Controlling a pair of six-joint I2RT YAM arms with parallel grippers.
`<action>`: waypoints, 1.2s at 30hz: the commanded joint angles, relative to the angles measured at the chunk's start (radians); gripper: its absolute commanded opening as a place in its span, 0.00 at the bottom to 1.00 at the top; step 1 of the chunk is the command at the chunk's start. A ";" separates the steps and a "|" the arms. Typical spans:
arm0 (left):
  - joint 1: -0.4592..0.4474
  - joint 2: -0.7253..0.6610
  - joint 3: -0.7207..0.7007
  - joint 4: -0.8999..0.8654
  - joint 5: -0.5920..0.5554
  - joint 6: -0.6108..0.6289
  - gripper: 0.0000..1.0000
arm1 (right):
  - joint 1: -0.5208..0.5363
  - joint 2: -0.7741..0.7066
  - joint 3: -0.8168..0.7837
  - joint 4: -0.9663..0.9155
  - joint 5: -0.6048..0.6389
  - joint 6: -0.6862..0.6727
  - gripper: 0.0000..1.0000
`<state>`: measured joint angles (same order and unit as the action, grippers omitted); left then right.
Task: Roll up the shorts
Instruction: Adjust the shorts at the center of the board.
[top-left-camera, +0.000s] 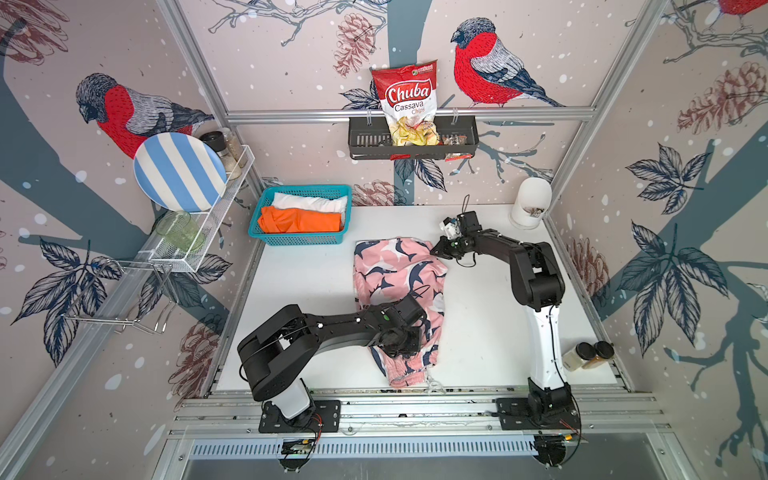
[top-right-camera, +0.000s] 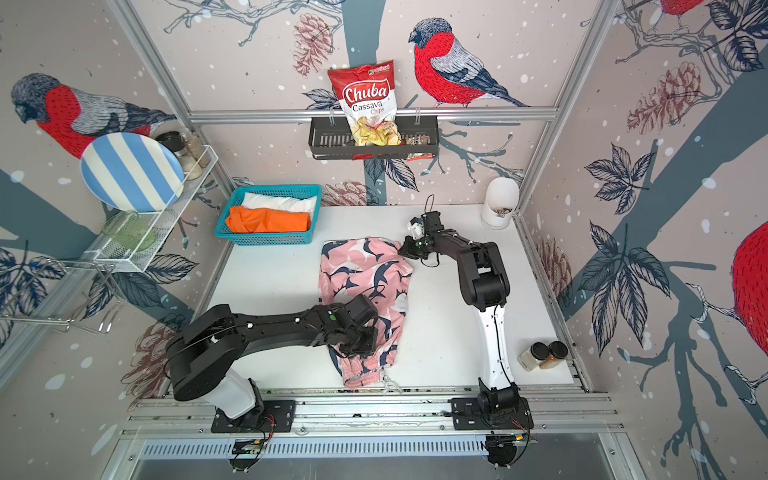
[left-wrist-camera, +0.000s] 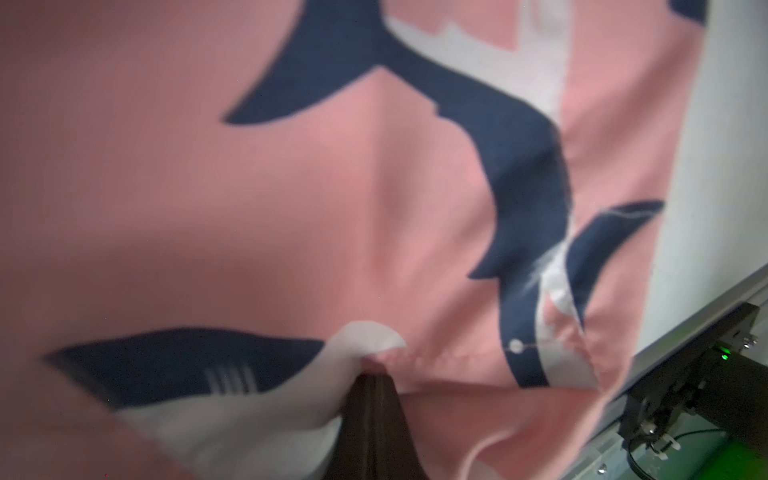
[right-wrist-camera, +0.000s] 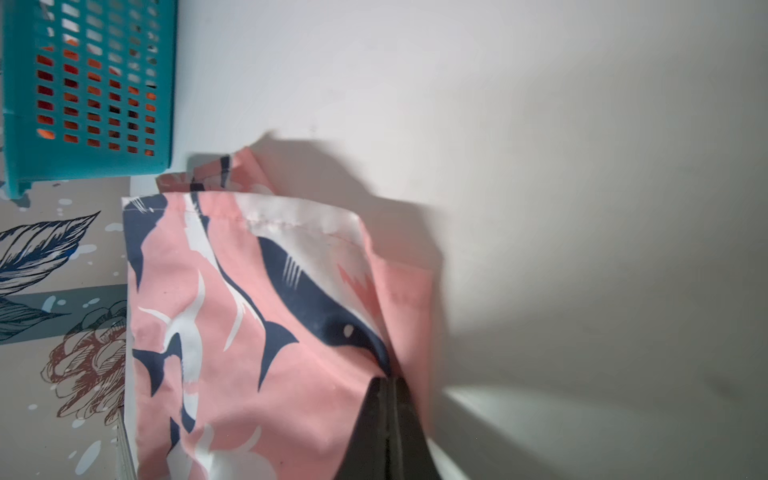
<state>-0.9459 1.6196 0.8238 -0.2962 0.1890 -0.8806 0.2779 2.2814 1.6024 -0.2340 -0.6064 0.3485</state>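
At left gripper (left-wrist-camera: 370, 379), blurred pink shorts (left-wrist-camera: 291, 187), seemingly pinched

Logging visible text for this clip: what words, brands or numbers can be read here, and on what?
"Chuba": on the chips bag in the black wall rack.
"Cassava Chips": same bag, below the brand.
Green logo at the bag's top: too small to read.
Small packets in the rack: unreadable.
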 joint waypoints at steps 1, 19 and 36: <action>0.075 -0.014 -0.031 0.013 -0.015 0.050 0.00 | -0.039 -0.092 -0.096 0.054 0.041 0.040 0.00; 0.504 -0.059 0.065 -0.210 -0.179 0.319 0.00 | -0.042 -0.775 -0.754 0.080 0.329 0.103 0.10; 0.331 -0.182 0.033 -0.218 -0.043 0.197 0.01 | -0.106 -0.717 -0.674 -0.037 0.370 0.061 0.65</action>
<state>-0.5915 1.4414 0.8814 -0.5014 0.1349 -0.6437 0.1871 1.5501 0.9356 -0.2642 -0.1913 0.3920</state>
